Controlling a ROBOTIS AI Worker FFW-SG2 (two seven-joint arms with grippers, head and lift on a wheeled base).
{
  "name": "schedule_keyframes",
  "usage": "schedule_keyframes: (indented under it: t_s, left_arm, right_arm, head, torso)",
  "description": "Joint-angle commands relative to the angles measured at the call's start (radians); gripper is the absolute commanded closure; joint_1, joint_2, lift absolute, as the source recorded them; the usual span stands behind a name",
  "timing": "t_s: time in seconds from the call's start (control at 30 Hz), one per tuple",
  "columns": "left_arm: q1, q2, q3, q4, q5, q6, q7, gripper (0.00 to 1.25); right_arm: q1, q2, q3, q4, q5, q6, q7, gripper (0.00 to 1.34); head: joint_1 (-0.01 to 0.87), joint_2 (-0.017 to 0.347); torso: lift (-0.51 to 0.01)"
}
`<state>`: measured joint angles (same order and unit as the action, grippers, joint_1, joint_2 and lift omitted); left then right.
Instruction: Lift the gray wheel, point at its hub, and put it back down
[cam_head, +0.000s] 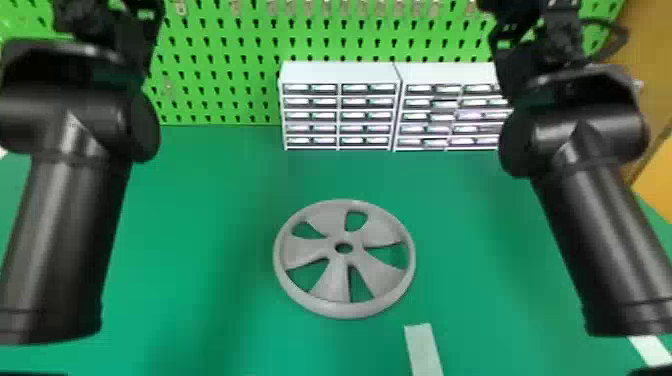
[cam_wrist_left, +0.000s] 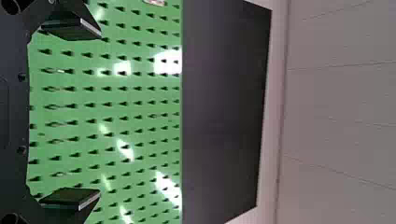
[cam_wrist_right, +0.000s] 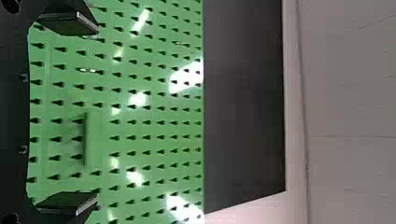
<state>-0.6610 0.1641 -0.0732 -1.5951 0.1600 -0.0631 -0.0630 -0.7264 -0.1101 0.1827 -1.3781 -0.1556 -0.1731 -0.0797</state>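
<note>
- Left arm (cam_head: 70, 225): raised over the surface (cam_head: 210, 200), well to the left of the gray wheel (cam_head: 337, 272). Right arm (cam_head: 600, 215): raised likewise, well to the wheel's right.
- Left gripper (cam_head: 110, 30): held beyond and to the left of the wheel, well apart from it; fingers (cam_wrist_left: 72, 28) spread wide.
- Right gripper (cam_head: 555, 25): beyond and to the right of the wheel, also well apart from it; fingers (cam_wrist_right: 70, 23) spread wide.
- White strip (cam_head: 424, 350): flat on the surface, nearer than the wheel and slightly to its right.
- Gray wheel: lying flat on the surface between the two arms; five openings around a holed hub (cam_head: 331, 247).
- White drawer units (cam_head: 340, 115): side by side behind the wheel, one straight behind, another off to the right and partly hidden by the right arm.
- Green pegboard (cam_head: 215, 75): upright, behind both wheel and drawers.
- Dark panel (cam_wrist_left: 224, 107): above the pegboard; pale wall (cam_wrist_left: 336, 107) beyond.
</note>
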Motion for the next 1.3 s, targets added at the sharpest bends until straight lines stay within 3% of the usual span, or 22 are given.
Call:
schedule_keyframes:
  t_s: [0.0, 0.37, 0.8, 1.27]
  left_arm:
    - [-0.058, 0.006, -0.013, -0.011, -0.003, -0.004, 0.003, 0.1]
    - [-0.166, 0.011, -0.008, -0.014, 0.003, -0.038, 0.026, 0.09]
    - [-0.287, 0.028, -0.05, -0.025, 0.026, -0.073, 0.035, 0.09]
    - [-0.402, 0.035, -0.086, -0.048, 0.01, -0.092, 0.057, 0.08]
  right_arm:
    - [-0.05, -0.013, 0.006, -0.016, 0.016, 0.0, 0.0, 0.05]
    - [-0.163, -0.057, 0.018, -0.084, 0.053, 0.0, -0.002, 0.05]
    - [-0.274, -0.08, -0.017, -0.167, 0.065, 0.0, -0.017, 0.05]
    - [-0.364, -0.085, -0.034, -0.216, 0.097, 0.007, -0.037, 0.05]
  head:
    - [0.692, 0.048]
    - [0.692, 0.048]
    - [0.692, 0.048]
    - [0.692, 0.048]
  torso:
    - [-0.088]
    - [-0.088]
    - [-0.088]
    - [-0.088]
